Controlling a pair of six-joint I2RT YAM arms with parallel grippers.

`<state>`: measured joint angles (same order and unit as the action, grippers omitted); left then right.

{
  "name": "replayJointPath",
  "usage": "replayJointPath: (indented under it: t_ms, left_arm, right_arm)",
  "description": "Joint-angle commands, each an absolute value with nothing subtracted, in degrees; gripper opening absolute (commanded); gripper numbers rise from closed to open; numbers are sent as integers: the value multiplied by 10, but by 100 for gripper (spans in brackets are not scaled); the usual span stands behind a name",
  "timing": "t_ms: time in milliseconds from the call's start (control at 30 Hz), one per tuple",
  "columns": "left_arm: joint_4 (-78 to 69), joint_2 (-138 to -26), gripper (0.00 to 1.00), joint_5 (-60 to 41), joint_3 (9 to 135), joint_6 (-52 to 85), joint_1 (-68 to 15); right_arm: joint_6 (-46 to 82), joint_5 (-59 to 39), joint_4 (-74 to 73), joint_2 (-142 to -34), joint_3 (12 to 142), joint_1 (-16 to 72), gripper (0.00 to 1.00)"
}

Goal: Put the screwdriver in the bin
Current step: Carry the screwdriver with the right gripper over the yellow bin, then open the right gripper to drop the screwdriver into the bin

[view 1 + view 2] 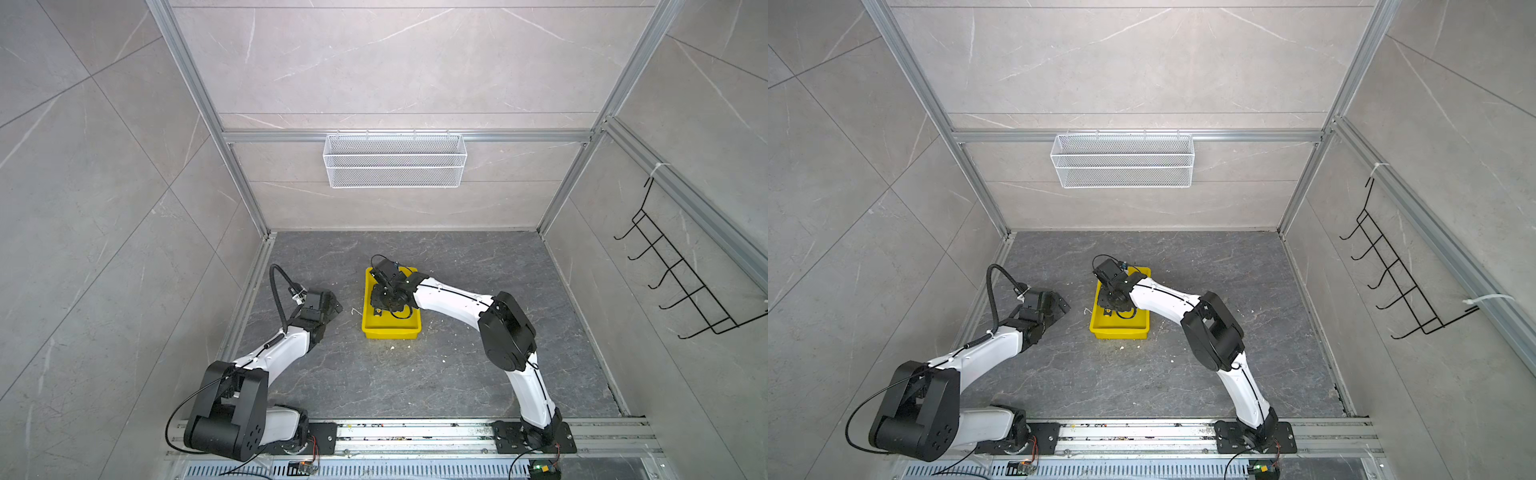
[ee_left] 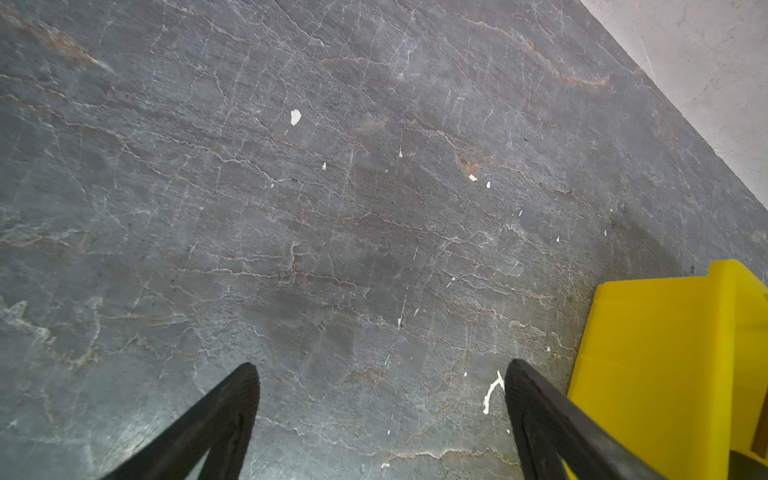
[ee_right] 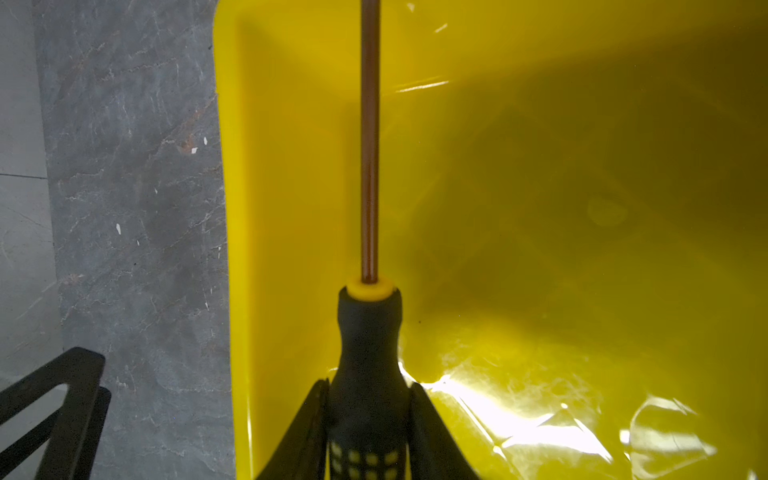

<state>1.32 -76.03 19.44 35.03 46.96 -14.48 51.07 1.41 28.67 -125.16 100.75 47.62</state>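
The screwdriver (image 3: pixel 369 332) has a black handle with yellow dots and a thin metal shaft. In the right wrist view it lies low inside the yellow bin (image 3: pixel 540 208), along one side wall. My right gripper (image 3: pixel 369 382) hugs the handle with a finger on each side. In both top views the right gripper (image 1: pixel 384 299) reaches down into the bin (image 1: pixel 390 328), and its wrist hides most of the screwdriver. My left gripper (image 2: pixel 381 365) is open and empty over the bare floor, just left of the bin (image 2: pixel 665 353).
A white wire mesh basket (image 1: pixel 395 162) hangs on the back wall. A black wire hook rack (image 1: pixel 681 270) is mounted on the right wall. Small white flecks (image 2: pixel 295 117) dot the grey stone floor (image 1: pixel 457 374). Aluminium frame rails edge the workspace.
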Motion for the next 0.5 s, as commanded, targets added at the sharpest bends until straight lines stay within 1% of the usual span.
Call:
replayJointPath:
  t_ms: [0, 67, 233, 333, 467]
  left_arm:
    - [18, -762, 94, 207, 374, 477, -143]
    - [21, -763, 94, 207, 375, 477, -143]
    - [23, -762, 94, 207, 375, 476, -143]
    - [25, -762, 94, 212, 375, 475, -144]
    - [25, -768, 94, 208, 376, 476, -143]
  right_arm:
    - [493, 17, 328, -1250, 1033, 475, 39]
    - [480, 21, 340, -1238, 1033, 475, 42]
    - [431, 62, 367, -1165, 1003, 476, 42]
    - [386, 130, 393, -1091, 963, 475, 44]
    - [323, 261, 432, -977, 889, 468, 49]
